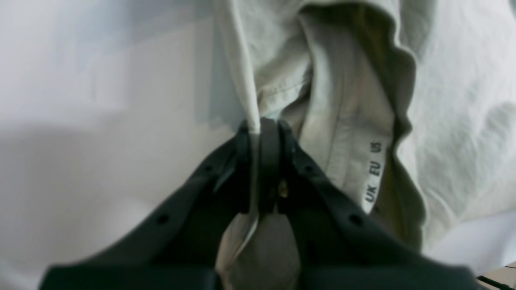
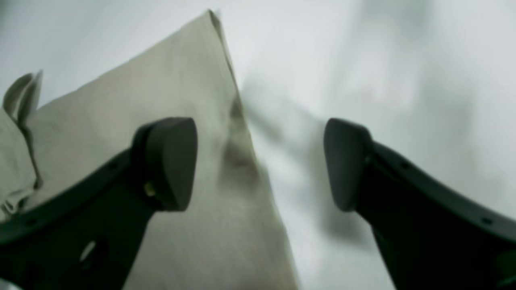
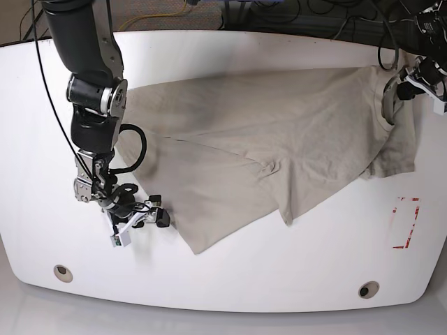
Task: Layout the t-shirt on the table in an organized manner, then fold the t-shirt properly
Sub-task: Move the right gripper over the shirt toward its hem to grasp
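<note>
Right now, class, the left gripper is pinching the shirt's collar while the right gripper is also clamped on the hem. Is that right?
Not quite. The left gripper does pinch the t-shirt at its collar, but the right gripper is open: the right wrist view shows its jaws spread wide, straddling the hem's edge above the table and gripping nothing.

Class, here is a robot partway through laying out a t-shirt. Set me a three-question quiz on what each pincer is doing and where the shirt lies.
1. True or false: the left pincer is shut on the t-shirt.
2. The right pincer is: A) open, B) shut on cloth, C) out of view.
3. In the base view, near which corner of the table is the red dashed mark?

Key:
1. True; it pinches fabric beside the collar.
2. A; jaws apart over the shirt's edge, holding nothing.
3. Lower right, clear of the shirt.
</note>
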